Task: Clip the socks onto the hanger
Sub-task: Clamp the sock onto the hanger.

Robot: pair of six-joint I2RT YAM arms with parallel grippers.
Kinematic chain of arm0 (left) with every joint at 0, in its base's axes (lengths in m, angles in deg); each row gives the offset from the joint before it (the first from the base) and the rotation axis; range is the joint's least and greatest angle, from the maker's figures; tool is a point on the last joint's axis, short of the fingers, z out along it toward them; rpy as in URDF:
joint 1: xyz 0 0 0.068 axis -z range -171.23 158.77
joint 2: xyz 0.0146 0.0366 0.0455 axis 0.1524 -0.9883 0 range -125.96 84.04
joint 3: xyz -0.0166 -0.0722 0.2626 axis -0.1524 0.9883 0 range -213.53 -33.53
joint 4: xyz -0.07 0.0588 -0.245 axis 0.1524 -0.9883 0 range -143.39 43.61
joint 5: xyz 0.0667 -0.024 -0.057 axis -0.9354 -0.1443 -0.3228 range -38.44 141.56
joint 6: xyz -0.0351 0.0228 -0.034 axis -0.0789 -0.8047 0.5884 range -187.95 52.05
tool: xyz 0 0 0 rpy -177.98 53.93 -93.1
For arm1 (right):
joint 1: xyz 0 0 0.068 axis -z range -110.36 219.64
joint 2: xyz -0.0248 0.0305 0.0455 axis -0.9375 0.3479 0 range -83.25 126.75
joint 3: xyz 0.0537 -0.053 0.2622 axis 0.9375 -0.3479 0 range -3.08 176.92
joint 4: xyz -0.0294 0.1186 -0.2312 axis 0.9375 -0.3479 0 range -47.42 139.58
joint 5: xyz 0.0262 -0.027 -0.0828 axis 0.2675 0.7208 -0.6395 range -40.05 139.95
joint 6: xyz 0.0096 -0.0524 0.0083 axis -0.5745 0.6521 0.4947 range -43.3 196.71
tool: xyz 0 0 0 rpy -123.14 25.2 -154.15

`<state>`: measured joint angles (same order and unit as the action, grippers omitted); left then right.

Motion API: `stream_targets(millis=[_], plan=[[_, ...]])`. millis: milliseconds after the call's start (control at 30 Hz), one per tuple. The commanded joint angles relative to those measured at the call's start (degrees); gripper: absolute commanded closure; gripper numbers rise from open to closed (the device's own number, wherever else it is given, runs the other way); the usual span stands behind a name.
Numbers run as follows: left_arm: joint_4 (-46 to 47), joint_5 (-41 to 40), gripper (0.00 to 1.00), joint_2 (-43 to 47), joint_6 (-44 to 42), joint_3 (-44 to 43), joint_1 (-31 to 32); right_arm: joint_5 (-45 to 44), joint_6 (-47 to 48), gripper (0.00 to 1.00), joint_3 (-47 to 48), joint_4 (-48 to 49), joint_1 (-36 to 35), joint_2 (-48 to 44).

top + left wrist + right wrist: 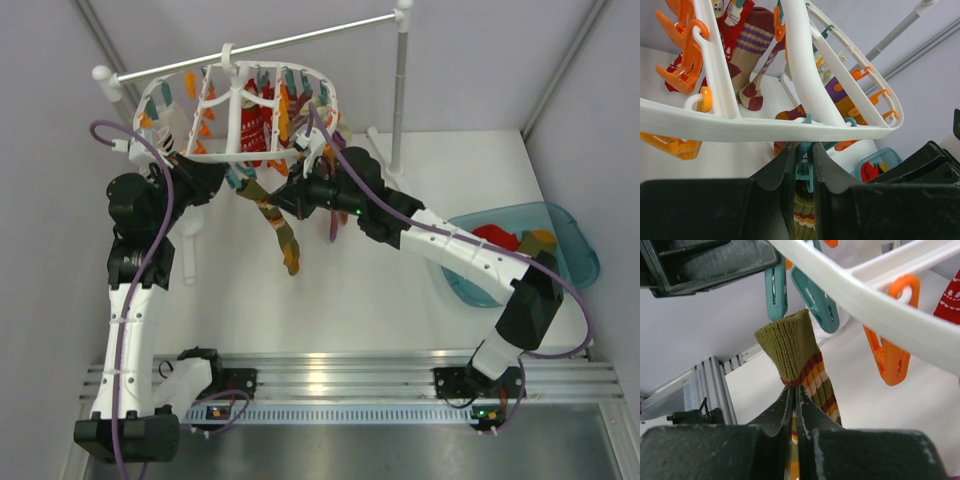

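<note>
Closed tight on a striped sock (pixel 790 347) just beneath its olive cuff, the right pincer (pixel 796 390) holds the ribbed knit up toward two teal clips that hang side by side above it. The cuff's top edge sits just under the clips, not yet in either. Below the grip, the sock's orange, brown and cream bands hang limp over the white counter (pixel 400 300).

Just beyond, the left pincer (pixel 803 155) is clamped on what appears to be one clip's handles, under the rim of the hanger (pixel 740 127), apparently squeezing it open. To finish the step cleanly, the right arm would likely need to raise the cuff straight up, deep into the opening, before the left eases off. Soft knit folds easily, so a shallow bite on the edge could slip.

The hanger is smooth, hard white plastic, an oval with cross bars, hung with glossy orange clips (pixel 887 355) and carrying red and tan striped socks (pixel 752 55). Off to the right sits a translucent blue tub (pixel 580 250) with more bright items. Farthest back stands a slim white rod stand (pixel 400 90).
</note>
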<state>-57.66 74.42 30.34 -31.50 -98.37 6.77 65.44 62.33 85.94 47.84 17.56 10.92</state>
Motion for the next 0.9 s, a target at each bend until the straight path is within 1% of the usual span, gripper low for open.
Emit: stream_targets(millis=[0, 33, 167, 400, 867], plan=[[0.81, -1.76, 1.00, -0.01, 0.20, -1.87, -0.29, 2.70, -0.13, 1.00, -1.82, 4.46, 0.48, -3.99], [0.90, -1.58, 1.00, -0.01, 0.29, -1.78, -0.29, 4.71, -0.31, 1.00, -2.00, 5.07, 0.48, -4.08], [1.51, -0.97, 1.00, 0.08, 0.64, -1.17, -0.29, 7.19, -2.06, 1.00, -2.27, 7.18, 1.10, -4.00], [1.16, -0.79, 1.00, 0.17, 0.47, -1.25, -0.37, 7.28, -2.59, 1.00, 0.19, 7.71, 1.19, -2.85], [1.34, -0.62, 1.00, 0.34, 0.82, -1.34, -0.37, 7.80, -5.49, 1.00, -0.33, 8.24, 3.03, -2.59]])
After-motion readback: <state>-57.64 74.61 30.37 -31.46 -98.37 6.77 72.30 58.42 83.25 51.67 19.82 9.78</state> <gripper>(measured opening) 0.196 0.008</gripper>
